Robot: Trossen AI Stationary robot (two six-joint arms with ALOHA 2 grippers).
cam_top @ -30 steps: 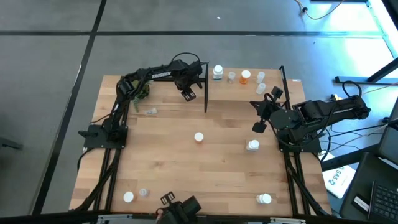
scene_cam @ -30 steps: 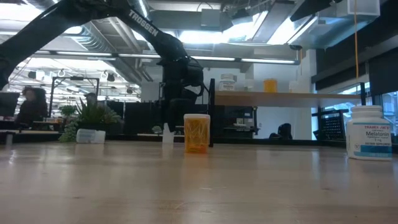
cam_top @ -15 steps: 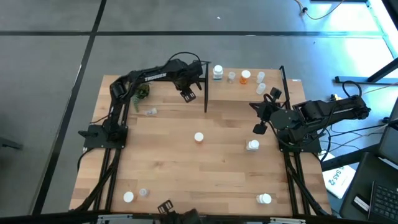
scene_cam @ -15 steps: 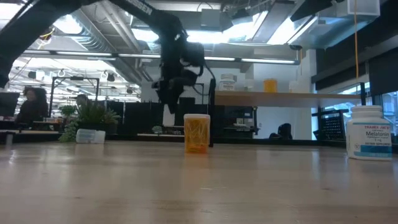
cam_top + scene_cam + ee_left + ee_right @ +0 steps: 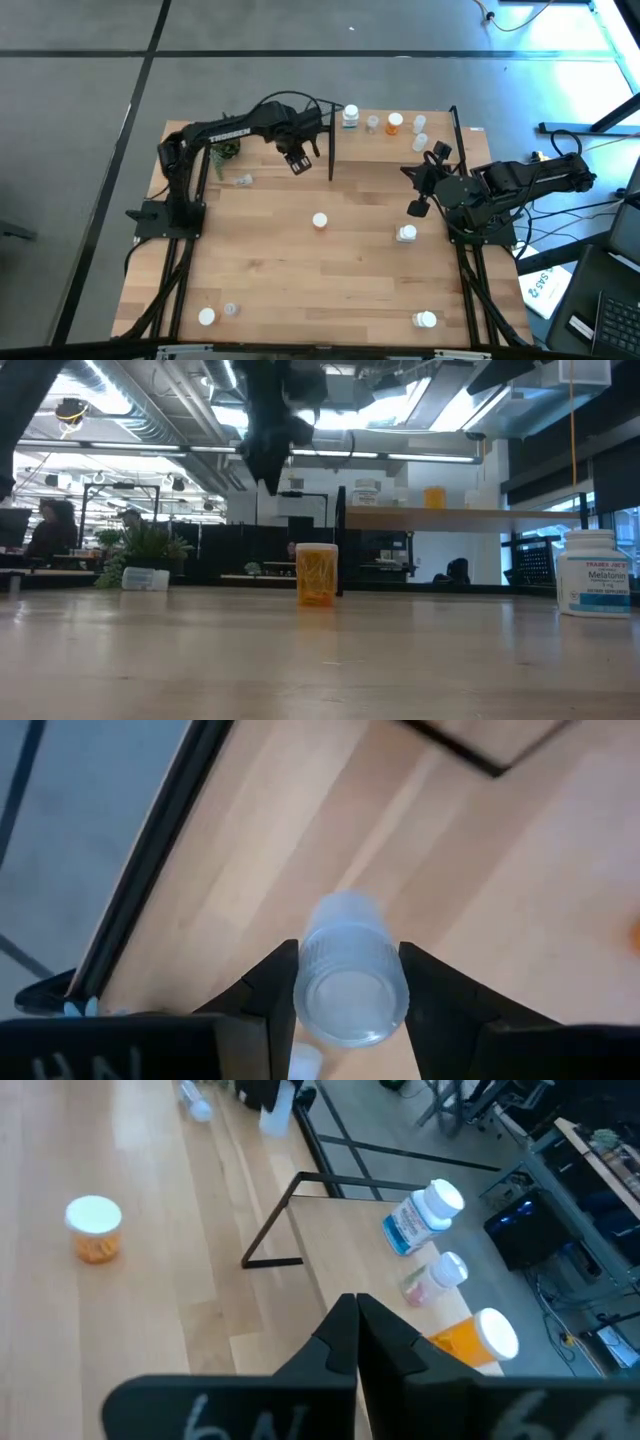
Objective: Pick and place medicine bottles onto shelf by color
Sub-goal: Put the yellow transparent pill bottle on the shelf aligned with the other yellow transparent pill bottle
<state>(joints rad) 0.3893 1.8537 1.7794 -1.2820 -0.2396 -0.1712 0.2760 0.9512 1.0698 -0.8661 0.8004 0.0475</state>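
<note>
the left tool (image 5: 295, 161) is hanging in the air just beside the shelf's (image 5: 400, 140) near-left black post, its fingers (image 5: 270, 990) pinching a clear medicine bottle (image 5: 350, 970) by its ribbed cap, above the wooden desk (image 5: 300, 270). the right tool (image 5: 418, 204) is waiting over the desk's right side by the shelf's right end, its fingers pressed together on nothing. on the shelf, a white labelled bottle (image 5: 350, 116), a small clear bottle (image 5: 372, 123), an orange bottle (image 5: 395, 123) and two pale bottles (image 5: 419, 127) are standing in a loose row. an orange white-capped bottle (image 5: 319, 221) is standing mid-desk, a white bottle (image 5: 406, 234) to its right, a clear bottle (image 5: 243, 180) lying near the green plant (image 5: 227, 150), and more bottles (image 5: 206, 316) along the near edge.
</note>
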